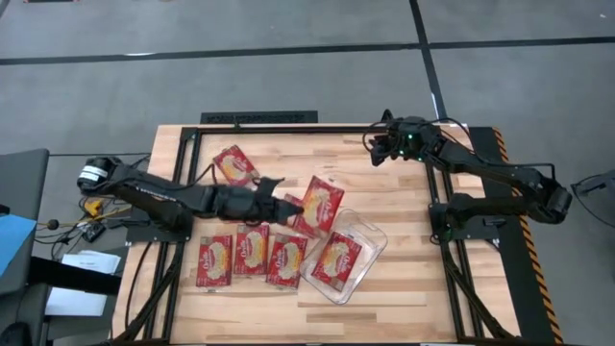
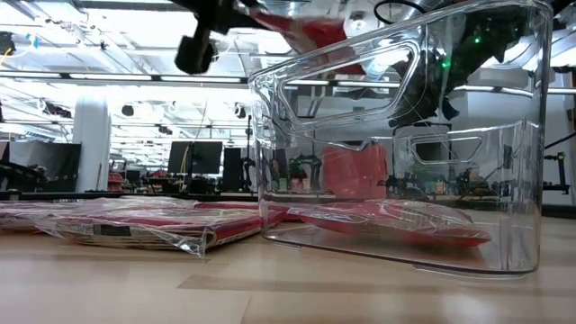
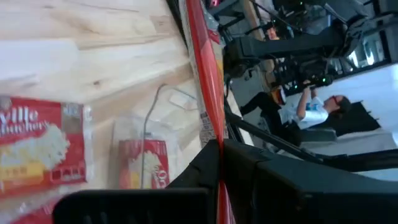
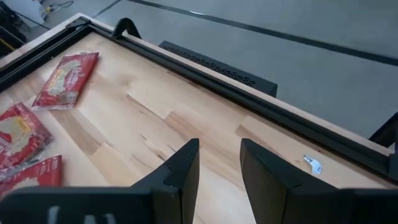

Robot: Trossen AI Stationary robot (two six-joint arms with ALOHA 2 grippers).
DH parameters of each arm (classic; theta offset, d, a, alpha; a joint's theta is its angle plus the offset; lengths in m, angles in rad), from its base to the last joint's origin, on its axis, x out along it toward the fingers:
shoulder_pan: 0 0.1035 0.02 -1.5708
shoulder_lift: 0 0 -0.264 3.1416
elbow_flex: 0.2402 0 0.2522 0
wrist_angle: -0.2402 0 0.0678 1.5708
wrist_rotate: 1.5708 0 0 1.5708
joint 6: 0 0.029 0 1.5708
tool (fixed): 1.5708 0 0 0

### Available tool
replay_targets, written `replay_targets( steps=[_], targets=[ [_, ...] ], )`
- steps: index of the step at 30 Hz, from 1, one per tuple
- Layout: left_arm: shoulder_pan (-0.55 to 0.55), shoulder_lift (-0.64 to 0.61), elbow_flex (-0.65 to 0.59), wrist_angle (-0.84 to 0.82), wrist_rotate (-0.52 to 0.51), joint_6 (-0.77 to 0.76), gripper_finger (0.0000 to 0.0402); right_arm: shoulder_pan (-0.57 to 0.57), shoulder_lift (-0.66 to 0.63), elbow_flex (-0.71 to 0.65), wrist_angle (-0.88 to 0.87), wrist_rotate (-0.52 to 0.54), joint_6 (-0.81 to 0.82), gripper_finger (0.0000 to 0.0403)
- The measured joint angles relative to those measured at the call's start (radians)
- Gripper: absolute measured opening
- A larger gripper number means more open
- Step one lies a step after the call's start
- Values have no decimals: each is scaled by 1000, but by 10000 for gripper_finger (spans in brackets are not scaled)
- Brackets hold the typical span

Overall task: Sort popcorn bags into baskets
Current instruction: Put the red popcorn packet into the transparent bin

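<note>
Holding: left gripper (image 1: 288, 206) is clamped on the edge of one popcorn bag (image 1: 320, 205), which hangs tilted above the wood, just beside the tub's back left corner
Left wrist close-up: held bag (image 3: 208, 81) shows edge-on, pinched between the dark fingers (image 3: 186, 180)
Tub: clear plastic tub (image 1: 375, 240) sits at the front of the table (image 1: 404, 192), right of centre, with one bag (image 1: 337, 259) lying flat inside
Row: three bags (image 1: 252, 258) lie side by side, left of the tub
Loose bag: one more (image 1: 233, 164) lies alone farther back
Right gripper: (image 1: 377, 149) waits over the back right corner, jaws parted a little, gripping nothing
Background: a person (image 3: 317, 109) sits beyond the table
</note>
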Motion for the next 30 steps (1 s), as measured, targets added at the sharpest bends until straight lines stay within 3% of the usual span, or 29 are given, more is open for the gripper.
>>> replay_targets(
  steps=[7, 12, 22, 30],
  targets=[
    [-127, 60, 0, 60, -127, -69, 0, -11, 0, 0, 8, 0, 4, 145],
    [-169, 163, 21, 153, -125, -111, 0, -11, 0, 0, 6, 0, 13, 137],
    [-173, 391, 227, 86, -59, -52, 0, -7, 1, 0, -6, -1, 24, 128],
    [-180, 459, 261, 45, -51, -131, 0, -7, 1, 0, -23, -1, 9, 127]
  ],
)
